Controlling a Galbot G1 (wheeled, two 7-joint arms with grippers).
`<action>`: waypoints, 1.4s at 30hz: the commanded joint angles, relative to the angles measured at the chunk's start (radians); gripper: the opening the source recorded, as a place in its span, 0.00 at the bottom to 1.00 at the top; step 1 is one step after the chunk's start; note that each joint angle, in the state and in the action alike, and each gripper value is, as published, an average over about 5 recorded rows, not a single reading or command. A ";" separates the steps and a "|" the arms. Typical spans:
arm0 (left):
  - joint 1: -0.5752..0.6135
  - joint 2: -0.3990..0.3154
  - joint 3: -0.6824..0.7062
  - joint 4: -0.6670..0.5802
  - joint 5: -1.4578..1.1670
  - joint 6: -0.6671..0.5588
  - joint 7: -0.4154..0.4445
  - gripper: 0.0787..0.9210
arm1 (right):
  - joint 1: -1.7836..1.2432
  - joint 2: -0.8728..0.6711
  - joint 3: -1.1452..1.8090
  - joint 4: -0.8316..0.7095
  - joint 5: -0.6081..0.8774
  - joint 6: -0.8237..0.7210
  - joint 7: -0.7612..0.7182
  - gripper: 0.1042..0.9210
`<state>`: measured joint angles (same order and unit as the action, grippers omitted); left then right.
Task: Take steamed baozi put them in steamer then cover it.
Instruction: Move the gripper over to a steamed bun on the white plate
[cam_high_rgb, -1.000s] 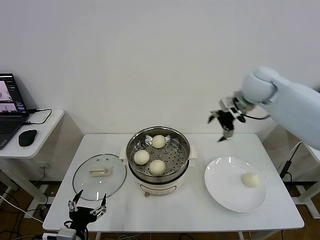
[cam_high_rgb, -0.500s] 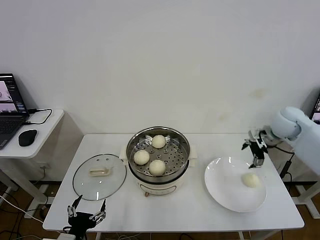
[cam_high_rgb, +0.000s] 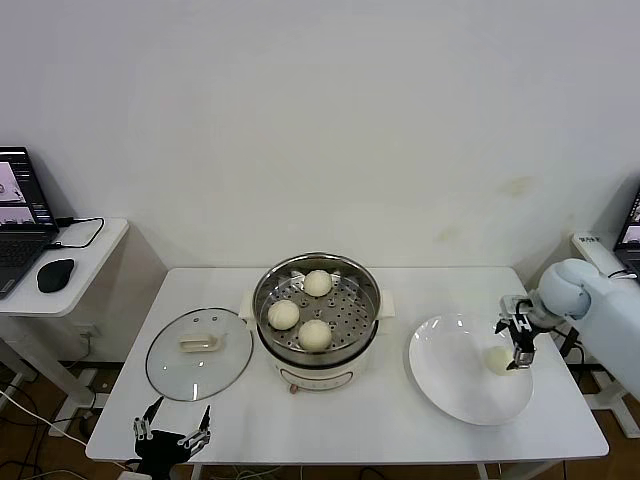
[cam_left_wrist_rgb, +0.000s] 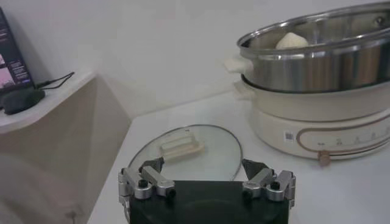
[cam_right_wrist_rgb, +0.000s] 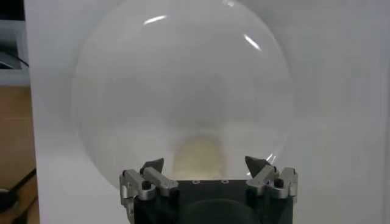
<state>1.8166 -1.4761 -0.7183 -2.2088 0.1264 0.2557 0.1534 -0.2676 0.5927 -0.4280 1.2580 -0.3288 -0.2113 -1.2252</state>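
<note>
Three steamed baozi (cam_high_rgb: 314, 334) lie on the perforated tray of the steel steamer (cam_high_rgb: 316, 310) at the table's middle. One more baozi (cam_high_rgb: 499, 360) lies on a white plate (cam_high_rgb: 450, 370) at the right. My right gripper (cam_high_rgb: 519, 345) hangs open just over that bun; in the right wrist view the baozi (cam_right_wrist_rgb: 200, 157) sits between the spread jaws of the gripper (cam_right_wrist_rgb: 207, 164), untouched. The glass cover (cam_high_rgb: 199, 352) lies flat to the left of the steamer. My left gripper (cam_high_rgb: 172, 438) waits open, low at the table's front left edge, facing the cover (cam_left_wrist_rgb: 189, 152).
A side desk at the far left carries a laptop (cam_high_rgb: 20, 225) and a mouse (cam_high_rgb: 55, 274). The steamer's cream base (cam_left_wrist_rgb: 317, 122) rises beside the lid in the left wrist view. The plate's right rim lies close to the table's right edge.
My right arm swung from high behind the plate out to the right and down onto the plate's baozi. The left gripper sank a little at the front edge.
</note>
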 joint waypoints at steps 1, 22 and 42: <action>-0.010 0.000 0.003 0.008 0.006 0.002 0.001 0.88 | -0.058 0.040 0.037 -0.062 -0.045 0.006 0.039 0.88; -0.023 -0.003 0.002 0.038 0.007 0.001 -0.001 0.88 | -0.046 0.070 0.033 -0.119 -0.126 0.032 0.053 0.88; -0.032 -0.007 0.007 0.055 0.007 0.000 -0.002 0.88 | -0.019 0.086 0.009 -0.133 -0.057 0.032 0.054 0.82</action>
<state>1.7874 -1.4824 -0.7127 -2.1560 0.1332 0.2553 0.1512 -0.2935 0.6802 -0.4145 1.1253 -0.4061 -0.1790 -1.1649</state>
